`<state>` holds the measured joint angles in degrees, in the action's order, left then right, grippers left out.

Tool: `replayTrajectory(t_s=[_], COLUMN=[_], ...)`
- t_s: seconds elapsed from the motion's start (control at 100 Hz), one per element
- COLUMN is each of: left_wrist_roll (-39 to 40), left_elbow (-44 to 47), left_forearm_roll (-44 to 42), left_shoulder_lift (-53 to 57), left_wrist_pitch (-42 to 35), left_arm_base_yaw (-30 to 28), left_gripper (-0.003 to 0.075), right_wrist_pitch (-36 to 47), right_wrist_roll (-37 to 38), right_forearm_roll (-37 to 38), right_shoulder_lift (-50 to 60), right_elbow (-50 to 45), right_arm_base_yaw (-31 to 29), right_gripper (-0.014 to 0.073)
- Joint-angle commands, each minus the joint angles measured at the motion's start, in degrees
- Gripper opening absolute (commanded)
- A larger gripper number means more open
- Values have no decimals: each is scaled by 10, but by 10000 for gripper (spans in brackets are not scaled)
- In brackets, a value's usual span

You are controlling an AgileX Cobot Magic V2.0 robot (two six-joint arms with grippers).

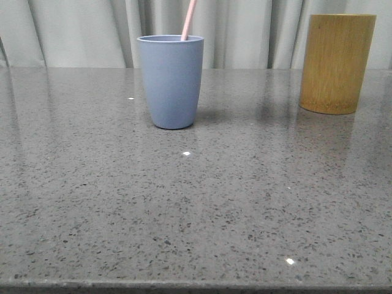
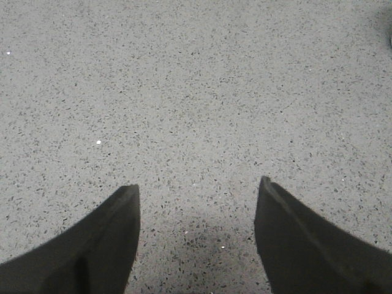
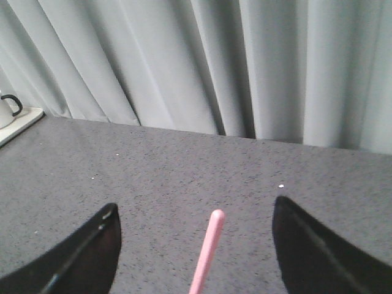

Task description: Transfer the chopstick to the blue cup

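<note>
The blue cup (image 1: 171,81) stands upright on the grey speckled table (image 1: 196,208), left of centre toward the back. A pale pink chopstick (image 1: 188,21) leans out of the cup and runs past the frame's top edge. Neither arm shows in the front view. In the right wrist view my right gripper (image 3: 196,203) is open, and the chopstick's rounded top end (image 3: 207,254) stands between its fingers with a clear gap on both sides. My left gripper (image 2: 199,184) is open over bare table, with nothing between its fingers.
A taller yellow-brown bamboo cylinder (image 1: 337,61) stands at the back right. A pale curtain (image 1: 79,30) hangs behind the table. The right wrist view catches a white mug (image 3: 6,109) on a pale tray at the table's far side.
</note>
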<state>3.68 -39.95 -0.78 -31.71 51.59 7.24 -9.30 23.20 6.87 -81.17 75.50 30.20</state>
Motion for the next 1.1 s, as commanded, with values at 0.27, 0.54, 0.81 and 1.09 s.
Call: replayTrajectory(t_s=[0.27, 0.54, 0.81, 1.09], left_wrist_roll=[7, 7, 7, 7], left_elbow=[-16, -16, -16, -16], left_forearm_roll=[2, 2, 2, 3], left_shoulder_lift=[-2, -2, -2, -2], left_wrist_pitch=[-37, -37, -37, -37], left_arm_base_yaw=[-3, -3, -3, -3], left_gripper=[410, 410, 410, 410], right_wrist_pitch=[-252, -339, -371, -364], right_wrist_roll=[-7, -6, -1, 8], right_forearm_roll=[167, 169, 166, 139], right_shoulder_lift=[191, 353, 519, 650], right_elbow=[-7, -144, -297, -393], right_arm_base_yaw=[-66, -78, -78, -78], right_gripper=[528, 528, 528, 528])
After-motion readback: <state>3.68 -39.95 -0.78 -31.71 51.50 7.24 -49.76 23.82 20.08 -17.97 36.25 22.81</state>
